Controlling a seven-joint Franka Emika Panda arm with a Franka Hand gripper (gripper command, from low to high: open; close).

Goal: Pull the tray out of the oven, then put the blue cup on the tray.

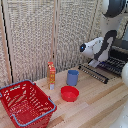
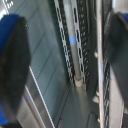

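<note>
From the exterior view I see the arm (image 1: 100, 47) reaching toward the oven (image 1: 119, 59) at the exterior view's right edge. The oven door (image 1: 94, 73) is dropped open, and the tray (image 1: 112, 65), a dark rack of thin bars, lies level in the oven mouth just above the door. Whether it has come forward past the opening I cannot tell.

The pincer (image 1: 94, 63) sits low at the front of the tray, between the door and the rack. In the wrist view its two fingers (image 2: 12, 70) stand apart at the picture's edges, with the rack bars (image 2: 75, 45) and the shiny door filling the space between them. So I read the pincer as spread wide, gripping nothing, though the blur keeps me from telling whether a finger touches a bar.

The blue cup (image 1: 73, 77) stands upright on the wooden surface (image 1: 95, 102), well apart from the oven. Just beside it, toward the camera, is a shallow red bowl (image 1: 69, 93). An orange box (image 1: 51, 75) stands near the cup on the exterior view's left, and a red mesh basket (image 1: 25, 103) sits at the surface's near left corner.
</note>
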